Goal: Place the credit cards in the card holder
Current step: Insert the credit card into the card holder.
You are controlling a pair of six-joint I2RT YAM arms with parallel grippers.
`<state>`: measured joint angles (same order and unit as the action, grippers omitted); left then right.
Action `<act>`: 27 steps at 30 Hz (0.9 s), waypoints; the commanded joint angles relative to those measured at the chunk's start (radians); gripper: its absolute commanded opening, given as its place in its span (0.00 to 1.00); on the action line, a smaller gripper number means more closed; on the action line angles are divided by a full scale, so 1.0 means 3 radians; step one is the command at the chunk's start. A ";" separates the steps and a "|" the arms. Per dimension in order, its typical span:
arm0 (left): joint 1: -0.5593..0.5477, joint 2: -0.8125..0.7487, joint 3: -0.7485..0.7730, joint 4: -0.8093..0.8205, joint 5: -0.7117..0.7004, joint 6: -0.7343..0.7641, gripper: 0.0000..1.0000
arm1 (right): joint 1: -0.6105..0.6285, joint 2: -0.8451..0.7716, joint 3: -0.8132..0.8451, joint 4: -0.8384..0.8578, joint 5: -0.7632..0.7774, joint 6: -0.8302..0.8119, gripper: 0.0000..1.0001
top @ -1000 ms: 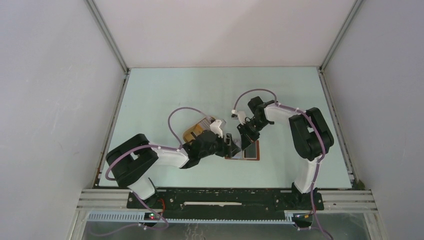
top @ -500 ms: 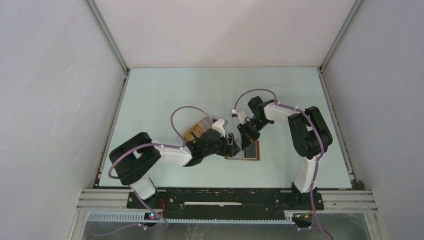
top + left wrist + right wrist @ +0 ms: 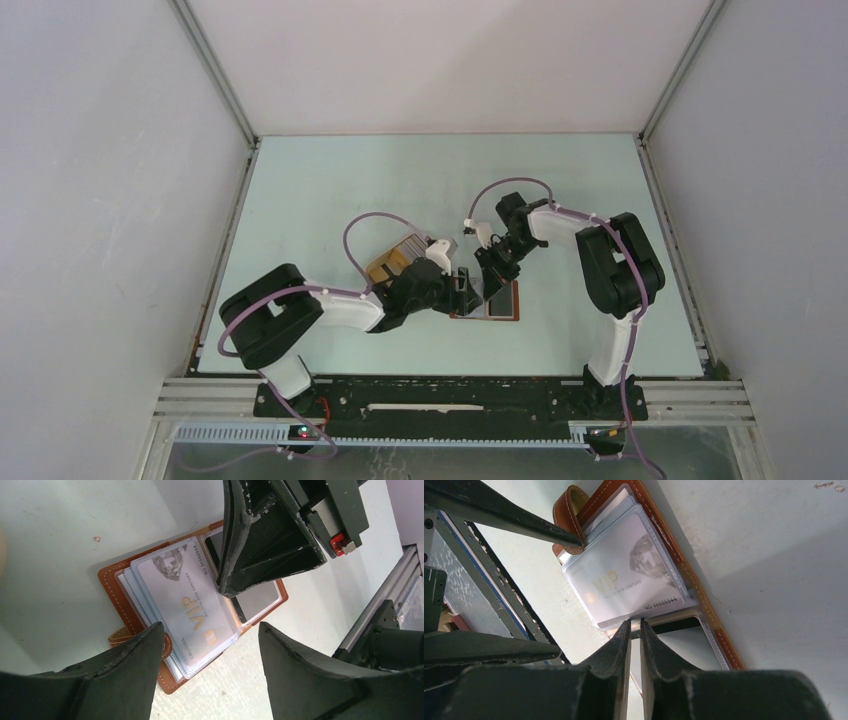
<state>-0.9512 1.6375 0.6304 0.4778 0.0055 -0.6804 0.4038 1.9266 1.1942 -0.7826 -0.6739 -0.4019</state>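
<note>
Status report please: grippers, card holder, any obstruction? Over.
Left gripper open above card holder. Right gripper nearly closed, tips at its fold, grip unclear. Holder open flat, white VIP card sleeved. No obstruction seen.

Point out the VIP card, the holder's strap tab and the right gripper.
VIP card (image 3: pixel 189 605): left wrist view, printed face.
strap tab (image 3: pixel 566 507): right wrist view, curved leather.
right gripper (image 3: pixel 634 626): right wrist view, between fingertips.

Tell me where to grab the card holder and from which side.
Probably the strap tab: it curls up off the table while the card holder's covers lie flat. Come in from that outer edge, away from the fold, pinching across the strap.
</note>
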 commanded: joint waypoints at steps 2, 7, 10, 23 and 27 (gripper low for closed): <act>0.0043 0.0068 0.0130 0.0188 0.0224 0.0014 0.75 | -0.0022 0.0051 0.0084 -0.0019 0.0104 -0.0010 0.20; 0.0090 0.0098 0.0101 0.0255 0.0297 -0.0074 0.75 | -0.0021 0.0050 0.0085 -0.0024 0.0098 -0.0015 0.20; 0.0091 0.0038 0.0072 0.0236 0.0254 -0.0094 0.77 | -0.0019 0.0046 0.0087 -0.0024 0.0099 -0.0015 0.20; -0.0240 -0.0561 -0.0079 -0.0157 -0.0007 -0.0090 0.78 | -0.0017 0.0050 0.0091 -0.0030 0.0102 -0.0021 0.20; -0.0276 -0.0450 -0.0124 -0.0174 -0.0204 -0.0195 0.78 | -0.0017 0.0054 0.0089 -0.0028 0.0108 -0.0021 0.20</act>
<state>-1.0267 1.4887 0.6239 0.4587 0.0204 -0.7090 0.4023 1.9266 1.1942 -0.7856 -0.6735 -0.4023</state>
